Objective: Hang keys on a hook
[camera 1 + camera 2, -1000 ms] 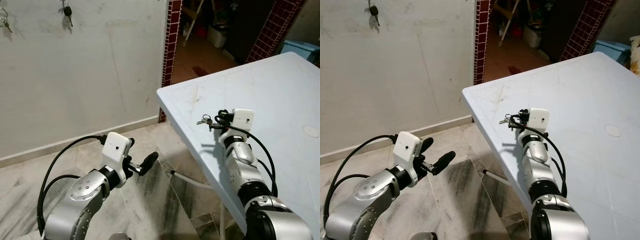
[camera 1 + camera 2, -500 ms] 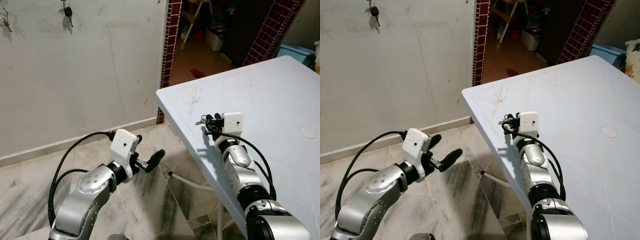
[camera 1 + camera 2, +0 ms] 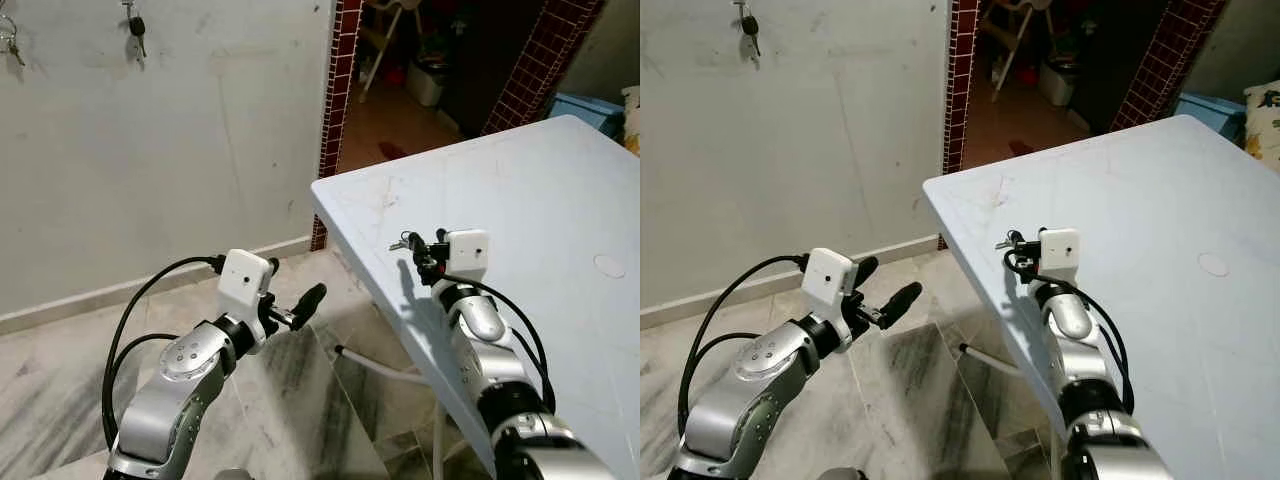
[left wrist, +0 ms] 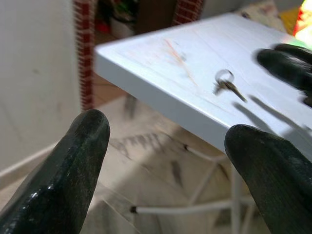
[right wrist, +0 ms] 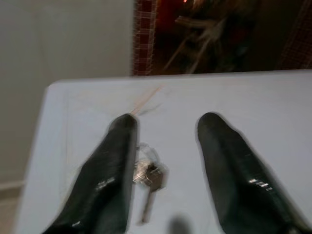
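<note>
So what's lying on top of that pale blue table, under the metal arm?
A small bunch of keys lies on the table near its corner, beyond and below the right gripper's open fingers. Part of the bunch is hidden behind one finger.

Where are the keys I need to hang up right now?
The keys lie on the light blue table near its corner by the doorway, beyond and below the open fingers of the right gripper, closer to one finger.

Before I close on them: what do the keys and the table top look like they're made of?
The keys look like bare metal: silvery, with bright glints on the ring and blade. The table top looks like moulded plastic, pale blue-white with a dull sheen, scuffed with orange scratches near its corner; painted board can't be ruled out. The right hand is open short of the keys.
</note>
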### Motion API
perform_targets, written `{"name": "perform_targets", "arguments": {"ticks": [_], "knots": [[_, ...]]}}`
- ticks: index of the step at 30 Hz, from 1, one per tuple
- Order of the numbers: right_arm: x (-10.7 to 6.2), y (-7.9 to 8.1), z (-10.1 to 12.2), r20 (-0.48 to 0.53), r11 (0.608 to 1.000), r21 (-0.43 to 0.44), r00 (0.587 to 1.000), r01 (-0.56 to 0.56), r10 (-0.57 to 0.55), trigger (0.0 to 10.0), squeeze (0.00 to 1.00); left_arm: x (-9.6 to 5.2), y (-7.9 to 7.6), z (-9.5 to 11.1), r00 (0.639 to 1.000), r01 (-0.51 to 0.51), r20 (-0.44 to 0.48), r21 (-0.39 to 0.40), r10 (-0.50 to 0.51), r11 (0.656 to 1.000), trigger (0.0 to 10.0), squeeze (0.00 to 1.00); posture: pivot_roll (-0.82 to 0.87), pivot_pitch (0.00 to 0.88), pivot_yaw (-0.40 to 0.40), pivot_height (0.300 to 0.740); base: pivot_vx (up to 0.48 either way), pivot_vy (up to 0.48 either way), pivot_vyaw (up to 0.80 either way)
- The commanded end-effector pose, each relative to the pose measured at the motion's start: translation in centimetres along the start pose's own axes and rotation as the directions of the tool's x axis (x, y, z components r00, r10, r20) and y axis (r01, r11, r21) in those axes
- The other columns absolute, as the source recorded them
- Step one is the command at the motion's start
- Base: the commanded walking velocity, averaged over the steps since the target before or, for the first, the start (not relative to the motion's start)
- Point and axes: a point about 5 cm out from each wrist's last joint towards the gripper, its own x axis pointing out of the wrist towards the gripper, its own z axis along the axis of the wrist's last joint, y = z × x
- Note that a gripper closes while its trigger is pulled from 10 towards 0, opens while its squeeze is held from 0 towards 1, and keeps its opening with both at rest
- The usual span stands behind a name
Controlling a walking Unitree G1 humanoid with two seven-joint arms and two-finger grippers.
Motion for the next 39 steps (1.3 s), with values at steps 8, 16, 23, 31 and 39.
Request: {"name": "perform_targets", "arguments": {"ticks": [8, 16, 23, 31, 39], "knots": [[-2.8, -0.4, 1.5, 0.037, 0.999, 0.04, 0.999, 0.031, -0.033, 10.0, 0.0, -1.8, 0.5, 0.1, 0.997, -0.063, 0.037, 0.008, 0.063, 0.998, 10.0, 0.0, 0.19, 0.031, -0.103, 0.74, 0.0, 0.0, 0.0], [-4.4, 0.1, 1.5, -0.023, 0.998, 0.05, 0.999, 0.024, -0.023, 10.0, 0.0, -1.9, 0.7, 0.1, 0.996, -0.08, 0.041, 0.001, 0.08, 0.997, 10.0, 0.0, 0.18, 0.033, -0.106, 0.74, 0.139, 0.0, 0.0], [-4.7, 0.6, 1.9, -0.044, 0.998, 0.069, 0.999, 0.007, -0.004, 10.0, 0.0, -2.0, 0.7, 0.1, 0.996, -0.08, 0.039, 0.003, 0.08, 0.997, 10.0, 0.0, 0.19, 0.034, -0.106, 0.74, 0.327, 0.0, 0.0], [-6.3, 0.7, 1.5, -0.092, 0.997, 0.079, 0.996, 0.003, 0.005, 10.0, 0.0, -2.1, 0.7, 0.0, 0.997, -0.068, 0.027, 0.001, 0.068, 0.998, 10.0, 0.0, 0.18, 0.039, -0.102, 0.74, 0.344, 0.0, 0.0], [-7.0, 0.5, 1.8, -0.106, 0.996, 0.082, 0.994, 0.018, -0.009, 10.0, 0.0, -2.1, 0.9, -0.1, 0.997, -0.079, 0.016, 0.012, 0.079, 0.997, 10.0, 0.0, 0.18, 0.041, -0.102, 0.74, 0.323, 0.0, 0.0]]}}
